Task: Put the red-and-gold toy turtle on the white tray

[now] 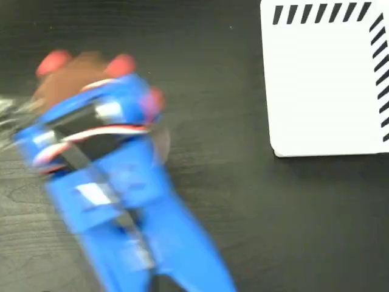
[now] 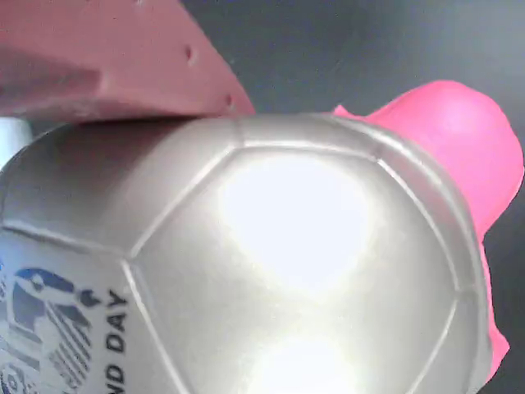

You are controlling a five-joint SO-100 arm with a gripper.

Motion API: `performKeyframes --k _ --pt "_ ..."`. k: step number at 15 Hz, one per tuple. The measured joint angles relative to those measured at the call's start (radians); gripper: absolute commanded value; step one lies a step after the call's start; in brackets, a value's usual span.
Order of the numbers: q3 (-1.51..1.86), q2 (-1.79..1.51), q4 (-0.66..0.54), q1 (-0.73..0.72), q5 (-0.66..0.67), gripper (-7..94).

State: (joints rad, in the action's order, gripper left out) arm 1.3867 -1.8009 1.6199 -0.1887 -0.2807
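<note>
Fixed view: blue arm (image 1: 121, 207), motion-blurred, filling lower left of frame, reaching up toward upper left. Red-and-gold toy turtle (image 1: 73, 76) at upper left, partly hidden behind the arm's head; brownish-gold shell top and coral-red limbs showing above and right of the blue housing. Tool (image 1: 85, 97) down over the turtle, fingertips hidden by the arm's own body and by blur; opening cannot be told from here. Dark wood-grain worktop (image 1: 243, 207) across the rest. White tray (image 1: 325, 85) at upper right, cut by the right edge, black diagonal stripes along top and right sides, rounded lower-left corner. Turtle well apart from tray, dark worktop between them.

Wrist view: turtle shell filling most of frame, very close, looking silvery under strong glare, panel seams visible, dark printed mark and letters at lower left. Coral-pink limb or head jutting out at upper right and down the right edge. One reddish finger (image 2: 107, 57) of the tool across upper left, lying against the shell's top edge. Second finger not seen. Dark worktop in the strip at top. Whether shell is squeezed or merely touched: cannot tell.
</note>
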Motion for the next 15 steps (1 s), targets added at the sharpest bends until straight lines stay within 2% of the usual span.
performKeyframes --k 3,6,11,15 --pt "-0.037 -0.029 -0.008 0.221 0.202 0" --pt "-0.087 -0.015 -0.038 0.462 0.298 0" --pt "-0.253 0.281 -0.038 0.689 0.262 0" --pt "-0.356 0.525 -0.072 0.715 0.173 0"
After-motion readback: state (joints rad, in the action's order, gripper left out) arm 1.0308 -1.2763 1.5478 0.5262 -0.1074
